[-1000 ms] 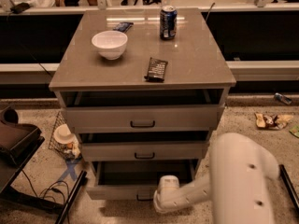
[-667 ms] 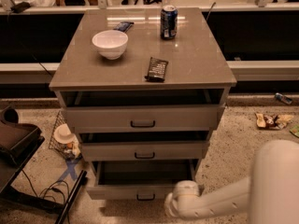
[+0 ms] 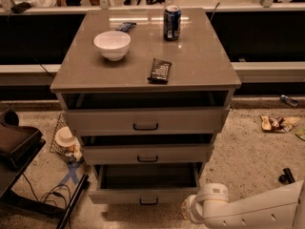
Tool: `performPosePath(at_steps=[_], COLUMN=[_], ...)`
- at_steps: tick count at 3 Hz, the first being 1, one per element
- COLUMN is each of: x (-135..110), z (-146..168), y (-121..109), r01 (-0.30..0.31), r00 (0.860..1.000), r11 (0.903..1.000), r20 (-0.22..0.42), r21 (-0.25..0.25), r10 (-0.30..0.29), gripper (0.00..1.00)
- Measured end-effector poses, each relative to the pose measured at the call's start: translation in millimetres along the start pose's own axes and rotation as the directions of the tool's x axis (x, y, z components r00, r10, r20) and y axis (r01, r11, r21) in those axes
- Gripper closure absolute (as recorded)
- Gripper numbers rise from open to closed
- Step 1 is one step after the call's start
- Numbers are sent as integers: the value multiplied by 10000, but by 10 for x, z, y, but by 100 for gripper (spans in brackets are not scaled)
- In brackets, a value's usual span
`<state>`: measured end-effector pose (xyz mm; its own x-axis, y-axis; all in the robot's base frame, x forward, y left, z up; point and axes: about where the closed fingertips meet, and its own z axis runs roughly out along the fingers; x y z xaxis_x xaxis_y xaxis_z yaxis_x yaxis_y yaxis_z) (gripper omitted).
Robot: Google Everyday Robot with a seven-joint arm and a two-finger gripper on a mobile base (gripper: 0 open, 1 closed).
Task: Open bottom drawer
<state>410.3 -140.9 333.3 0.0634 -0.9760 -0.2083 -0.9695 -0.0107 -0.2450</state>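
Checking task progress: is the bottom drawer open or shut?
Open: the bottom drawer juts out, its tray visible; gripper low beside its front corner.

The bottom drawer (image 3: 116, 195) is grey-beige with a black handle (image 3: 148, 202); the white gripper (image 3: 192, 210) sits by its right corner.

Gripper (image 3: 188, 210) low at bottom right

Speckled floor (image 3: 243, 149), grey-beige cabinet (image 3: 200, 70) at centre, long pale ledge (image 3: 269, 71) behind it, dark panels (image 3: 262, 35) above, cables (image 3: 45, 194) at left, warm dim light.
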Motion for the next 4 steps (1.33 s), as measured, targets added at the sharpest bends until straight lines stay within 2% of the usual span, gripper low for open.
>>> performPosePath(at_steps=[1,2,4], x=[0,-31,14], z=[0,190,518], y=[0,-289,-916], r01=[0,516,1547], r00=[10000,9986,9879], r11=[10000,9983,9829], r20=[0,-108,-86], r21=[0,280,1002], r10=[0,-513,-1546], gripper=[100,100,100])
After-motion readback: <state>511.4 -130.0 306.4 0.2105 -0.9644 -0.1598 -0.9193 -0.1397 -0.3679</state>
